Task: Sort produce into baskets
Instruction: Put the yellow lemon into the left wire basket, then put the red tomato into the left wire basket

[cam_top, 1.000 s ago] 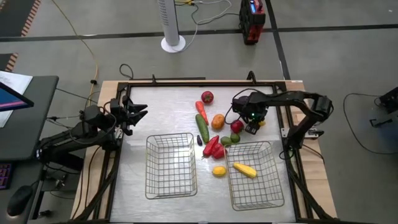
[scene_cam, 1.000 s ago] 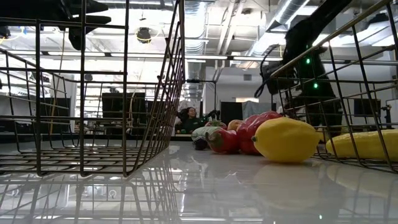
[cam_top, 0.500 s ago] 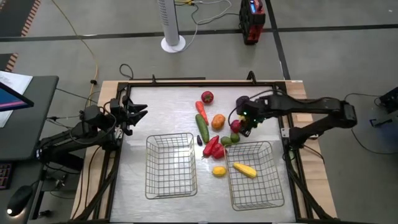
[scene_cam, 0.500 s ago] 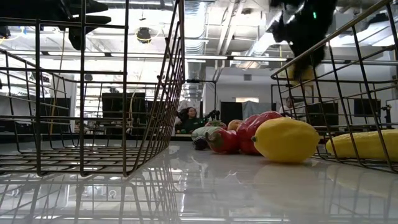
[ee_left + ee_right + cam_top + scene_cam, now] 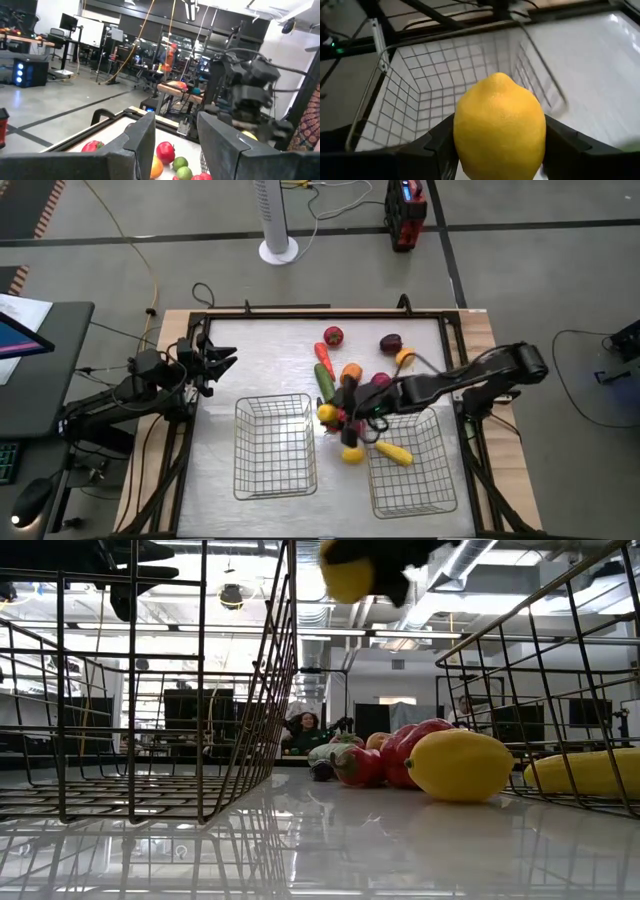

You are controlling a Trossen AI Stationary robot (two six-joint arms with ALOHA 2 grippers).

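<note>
My right gripper (image 5: 332,412) is shut on a yellow lemon (image 5: 326,413), high above the table between the two wire baskets; the lemon also shows at the top of the low view (image 5: 347,570). The left basket (image 5: 275,447) lies just beyond it in the right wrist view (image 5: 440,80). The right basket (image 5: 412,462) holds a long yellow corn (image 5: 393,452). More produce lies in a cluster on the table: a second lemon (image 5: 352,455), red peppers (image 5: 385,762), a cucumber (image 5: 326,385), a carrot (image 5: 323,355). My left gripper (image 5: 226,360) waits open at the far left. My right gripper pinches the lemon between its two fingers, one on each side of it (image 5: 462,135). The fingers (image 5: 560,142) come slanting down from the table's right side. The lemon is lifted clear of the table, one pointed end up in the wrist view.
A red tomato (image 5: 333,335), an orange piece (image 5: 350,372), a dark maroon piece (image 5: 390,343) and a small orange-yellow piece (image 5: 404,358) lie toward the far side. A black frame (image 5: 300,313) rims the table. A person (image 5: 305,728) sits in the room behind.
My right gripper has lifted the lemon from the far right of the produce cluster and carried it up and toward the table's left and near side, to beside the left basket. Its arm has swung low across the right basket, uncovering the maroon and orange-yellow pieces.
</note>
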